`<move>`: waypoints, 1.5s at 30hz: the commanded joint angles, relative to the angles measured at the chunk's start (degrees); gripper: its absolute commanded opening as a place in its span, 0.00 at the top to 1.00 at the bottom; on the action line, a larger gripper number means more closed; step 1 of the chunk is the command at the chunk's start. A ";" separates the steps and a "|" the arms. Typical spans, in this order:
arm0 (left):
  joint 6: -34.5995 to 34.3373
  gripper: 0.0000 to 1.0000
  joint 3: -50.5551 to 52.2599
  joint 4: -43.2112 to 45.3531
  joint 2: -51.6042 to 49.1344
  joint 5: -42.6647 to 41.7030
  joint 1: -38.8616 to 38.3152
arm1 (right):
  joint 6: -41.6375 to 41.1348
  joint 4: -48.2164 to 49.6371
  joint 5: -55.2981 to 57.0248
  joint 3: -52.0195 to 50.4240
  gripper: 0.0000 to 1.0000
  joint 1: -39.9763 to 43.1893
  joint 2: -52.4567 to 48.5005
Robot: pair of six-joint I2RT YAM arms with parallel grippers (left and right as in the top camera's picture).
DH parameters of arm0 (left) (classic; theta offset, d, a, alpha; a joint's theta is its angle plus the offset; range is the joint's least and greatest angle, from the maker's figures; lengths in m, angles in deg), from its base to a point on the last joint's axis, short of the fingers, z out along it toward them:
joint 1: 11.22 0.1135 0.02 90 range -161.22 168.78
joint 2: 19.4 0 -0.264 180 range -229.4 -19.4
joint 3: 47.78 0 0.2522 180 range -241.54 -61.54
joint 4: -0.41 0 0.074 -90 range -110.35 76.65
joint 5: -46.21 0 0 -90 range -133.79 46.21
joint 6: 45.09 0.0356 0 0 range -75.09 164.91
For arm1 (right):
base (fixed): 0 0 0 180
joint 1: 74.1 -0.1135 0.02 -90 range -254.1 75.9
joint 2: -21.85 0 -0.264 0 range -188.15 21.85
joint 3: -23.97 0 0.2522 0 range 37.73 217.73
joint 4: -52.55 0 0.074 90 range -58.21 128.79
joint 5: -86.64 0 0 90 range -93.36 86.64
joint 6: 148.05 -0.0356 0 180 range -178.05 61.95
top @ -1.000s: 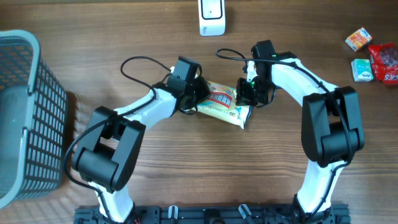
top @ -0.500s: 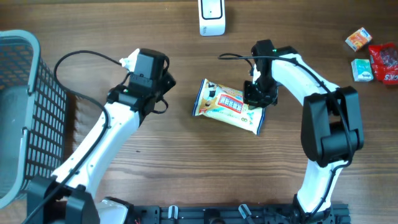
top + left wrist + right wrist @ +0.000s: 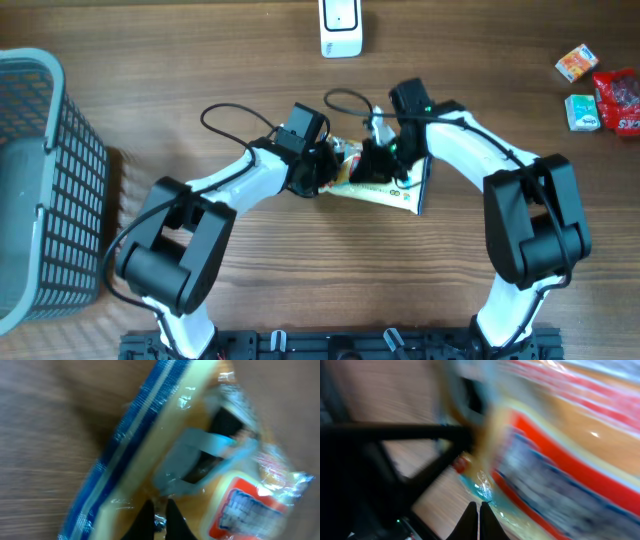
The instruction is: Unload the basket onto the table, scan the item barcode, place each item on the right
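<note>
Two robot arms meet over a yellow snack packet [image 3: 388, 188] lying at the middle of the wooden table [image 3: 300, 300]. The left gripper [image 3: 328, 166] has its jaws closed to a sliver, nipping a crinkle of the wrapper film at the packet's left end. The right gripper [image 3: 373, 160] is likewise pinched tight, its fingertips [image 3: 474, 516] meeting on the packet's teal edge beside the red label. A white device [image 3: 340, 28] stands at the table's far edge, well apart from the packet. A grey basket [image 3: 40, 180] sits at the left.
</note>
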 commanded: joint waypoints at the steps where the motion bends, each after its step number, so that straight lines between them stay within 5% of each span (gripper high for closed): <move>1: -0.92 0.96 0.00 -6.88 -1.51 12.11 0.52 | -4.87 -0.50 13.00 -3.50 0.96 1.29 0.50; 10: -1.11 0.96 0.00 -20.55 4.76 25.11 4.68 | -7.72 -12.96 37.33 -3.63 0.96 9.60 0.81; 16: -1.11 0.92 0.00 -21.11 17.92 27.12 4.63 | -3.67 -17.92 33.59 -0.98 0.96 9.64 9.64; 17: -1.14 0.81 0.00 -21.05 19.28 27.12 4.63 | -1.51 -17.14 30.21 -0.98 0.90 9.64 11.98; 18: -1.11 0.56 0.00 -20.85 19.78 27.15 4.63 | 0.42 -16.09 26.88 -0.98 0.69 9.64 13.75; 19: -1.11 0.14 0.00 -20.81 19.80 27.15 4.63 | 2.08 -14.88 23.43 -0.98 0.17 9.64 15.43; 20: -1.11 0.00 0.00 -20.92 19.41 27.12 4.63 | 2.78 -13.64 20.96 -0.98 0.00 9.64 16.65; 24: -1.11 0.00 0.07 -21.49 17.99 23.52 4.50 | 2.56 -12.28 21.31 -1.16 0.00 9.66 16.63; 28: -0.87 0.00 0.11 -17.70 15.08 9.99 3.98 | 0.15 -9.14 22.12 -1.16 0.00 10.71 16.63; 30: -0.70 0.00 0.11 -11.80 11.21 3.80 1.64 | 6.62 -6.56 7.61 -1.14 0.00 14.40 16.63; 39: -0.70 0.00 0.11 5.88 -1.05 -9.16 -5.92 | 5.01 -8.20 22.05 -2.14 0.00 37.07 16.59; 45: -0.68 0.00 0.11 7.76 -1.49 -7.61 -8.33 | 1.09 0.09 19.71 -8.15 0.30 37.90 13.18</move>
